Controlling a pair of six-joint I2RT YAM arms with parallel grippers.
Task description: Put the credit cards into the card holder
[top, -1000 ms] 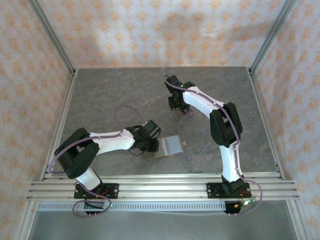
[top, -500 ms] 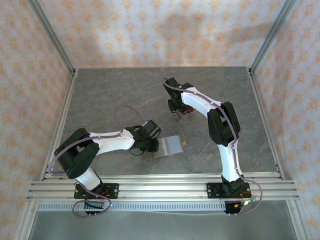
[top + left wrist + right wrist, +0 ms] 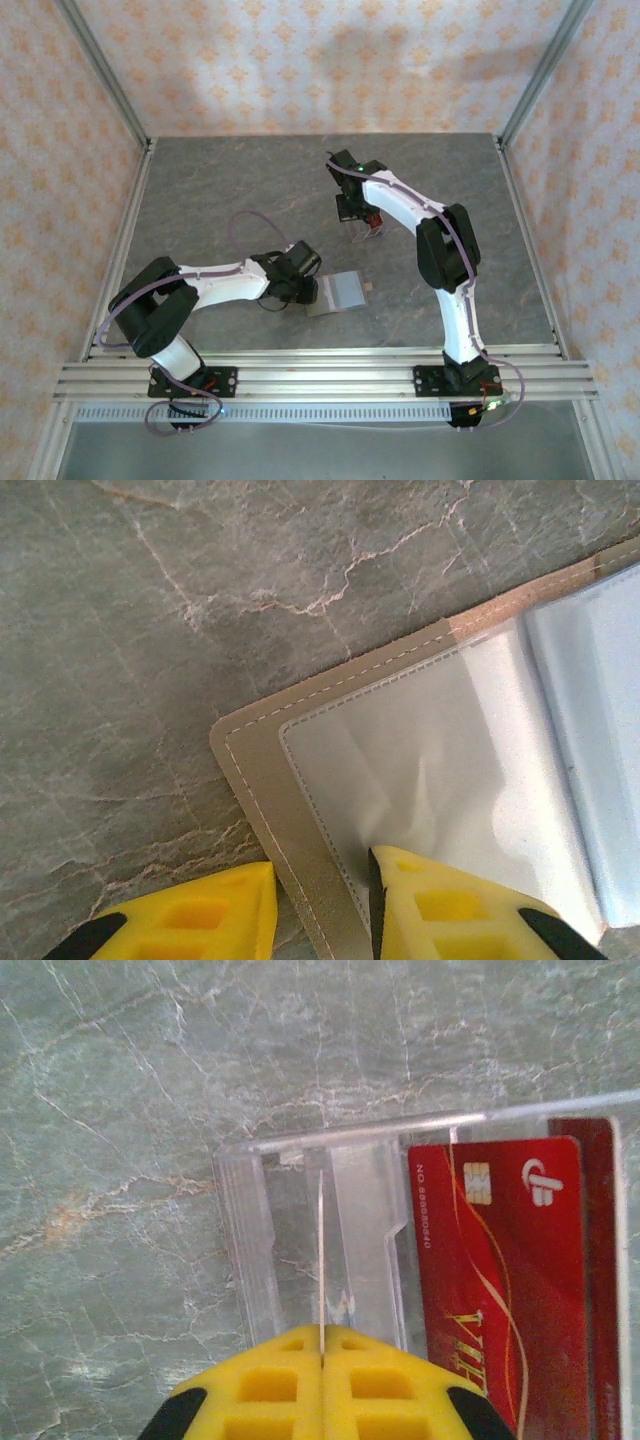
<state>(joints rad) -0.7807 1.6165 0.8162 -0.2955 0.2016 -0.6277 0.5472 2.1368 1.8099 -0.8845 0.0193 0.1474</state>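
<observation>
The card holder (image 3: 340,292) lies open and flat on the table, olive-brown border (image 3: 262,780) around clear and light grey pockets. My left gripper (image 3: 298,290) (image 3: 322,885) stands open over its left edge, one yellow finger (image 3: 200,910) on the table, the other on the clear pocket. My right gripper (image 3: 366,226) (image 3: 322,1338) is shut on a thin credit card (image 3: 321,1250) seen edge-on, standing in the clear slotted rack (image 3: 250,1230). A red credit card (image 3: 500,1280) stands in the rack to the right, a darker one (image 3: 600,1260) behind it.
The grey marbled table (image 3: 220,200) is walled by aluminium rails (image 3: 130,240) at left, right and front. The rack (image 3: 374,232) stands a little beyond the wallet, to the right of the table's centre.
My right gripper has closed its fingers on the thin card in the rack and shifted slightly. The left arm and the wallet have not moved.
</observation>
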